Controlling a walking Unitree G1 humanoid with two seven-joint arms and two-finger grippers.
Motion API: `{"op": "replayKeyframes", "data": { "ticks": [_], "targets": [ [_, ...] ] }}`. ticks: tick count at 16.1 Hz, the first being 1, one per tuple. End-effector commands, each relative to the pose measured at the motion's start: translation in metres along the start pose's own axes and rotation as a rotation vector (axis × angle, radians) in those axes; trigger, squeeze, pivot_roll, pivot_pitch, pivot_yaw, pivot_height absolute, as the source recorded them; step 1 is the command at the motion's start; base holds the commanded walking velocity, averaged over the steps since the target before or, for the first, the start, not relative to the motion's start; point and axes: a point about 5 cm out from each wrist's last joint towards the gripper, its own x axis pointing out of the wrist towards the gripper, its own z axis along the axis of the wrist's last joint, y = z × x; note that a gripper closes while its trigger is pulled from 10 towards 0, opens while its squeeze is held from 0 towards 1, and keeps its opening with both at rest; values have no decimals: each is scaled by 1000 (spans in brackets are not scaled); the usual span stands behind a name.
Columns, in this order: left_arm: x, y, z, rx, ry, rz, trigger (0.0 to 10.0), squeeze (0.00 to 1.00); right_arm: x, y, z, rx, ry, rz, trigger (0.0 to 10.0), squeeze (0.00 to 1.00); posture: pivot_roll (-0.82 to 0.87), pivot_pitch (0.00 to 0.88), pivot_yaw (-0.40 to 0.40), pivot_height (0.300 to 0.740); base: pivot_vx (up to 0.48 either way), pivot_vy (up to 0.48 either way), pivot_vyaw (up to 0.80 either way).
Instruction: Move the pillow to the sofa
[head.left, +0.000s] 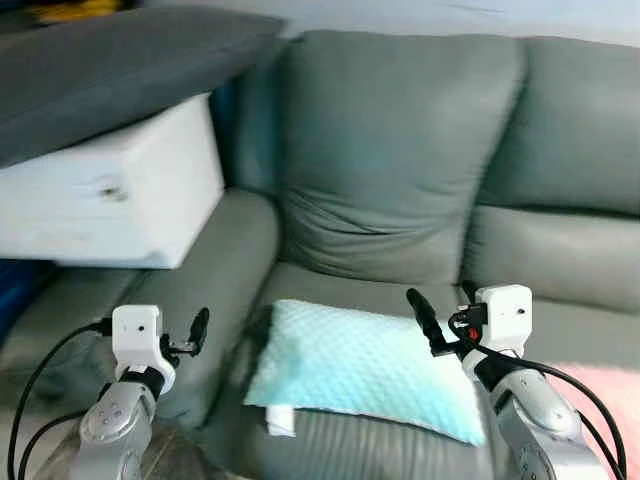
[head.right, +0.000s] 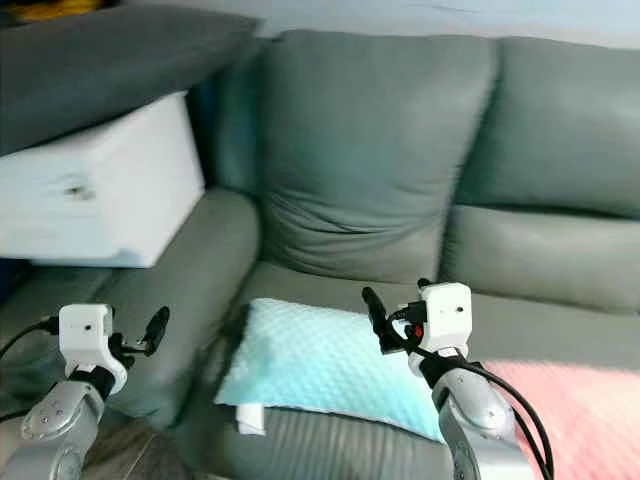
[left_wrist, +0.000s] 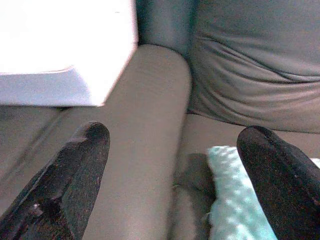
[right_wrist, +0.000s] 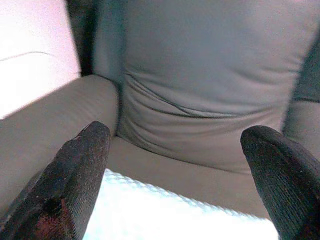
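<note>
I am looking down at the grey sofa (head.left: 400, 150), and the light blue pillow (head.left: 360, 365) is lying flat on its seat cushion, close to the seat's front edge and just beside the left armrest (head.left: 215, 260). A small white tag (head.left: 281, 420) is sticking out from under the pillow's front left corner.

The left tool (head.left: 196, 335) is hovering over the front end of the armrest, near the pillow's left edge without touching it. In the left wrist view its two black fingers (left_wrist: 75, 170) are standing wide apart and are holding nothing.

The right tool (head.left: 440, 320) is hovering just above the pillow's back right part. In the right wrist view its fingers (right_wrist: 75, 175) are also spread wide, gripping nothing, with the pillow's dimpled cover (right_wrist: 175, 215) lying between and below them.

A white box (head.left: 110, 190) is sitting on the back end of the armrest, and a dark grey cushion (head.left: 120, 60) is resting on top of it. A pink fabric (head.right: 570, 410) is lying on the seat at the right, well apart from the pillow.
</note>
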Motion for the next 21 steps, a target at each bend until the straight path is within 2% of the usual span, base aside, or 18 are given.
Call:
{"op": "replayKeyframes", "data": {
  "ticks": [1, 12, 21],
  "targets": [
    [1, -1, 2, 4, 5, -9, 10000, 0, 1, -1, -2, -1, 16, -6, 10000, 0, -136, 0, 28, 740, 0, 0, -800],
    [-2, -2, -2, -10, 31, -3, 10000, 0, 2, 3, 0, 5, 19, -5, 10000, 0, -136, 0, 32, 740, 0, 0, -783],
    [-3, -1, -3, -5, 49, 1, 10000, 0, 2, 5, 0, 4, 21, 0, 10000, 0, -136, 0, 33, 740, 0, 0, 0]
  ]
}}
